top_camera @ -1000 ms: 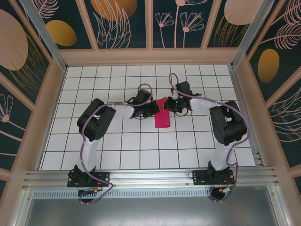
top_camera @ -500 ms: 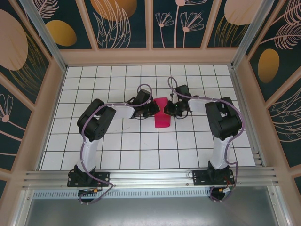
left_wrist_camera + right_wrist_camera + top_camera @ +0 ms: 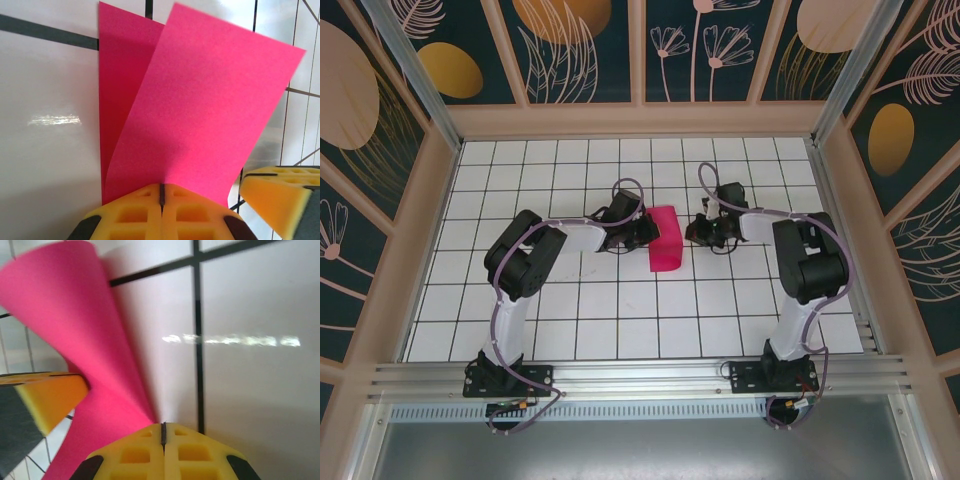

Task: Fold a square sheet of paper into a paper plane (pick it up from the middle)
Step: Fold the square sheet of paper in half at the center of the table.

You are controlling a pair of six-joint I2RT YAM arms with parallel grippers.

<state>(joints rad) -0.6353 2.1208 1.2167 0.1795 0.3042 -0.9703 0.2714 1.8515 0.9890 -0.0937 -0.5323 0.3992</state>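
The square sheet of paper is magenta-pink and lies folded in half near the middle of the tiled table. Its upper flap stands lifted and curled off the lower layer. My left gripper is shut, its yellow tips down on the paper's left edge; no pink shows in the slit between them. My right gripper is also shut, holding nothing, just off the sheet's right edge. The curled paper rises to its left. No finished paper plane is in view.
The white tiled table is boxed in by wooden-framed walls on three sides. An aluminium rail runs along the near edge by both arm bases. Open tiles lie in front of the paper.
My right gripper has drawn back to the right, off the paper. The upper flap has sprung open, so the sheet looks wider. The left gripper has stayed in place.
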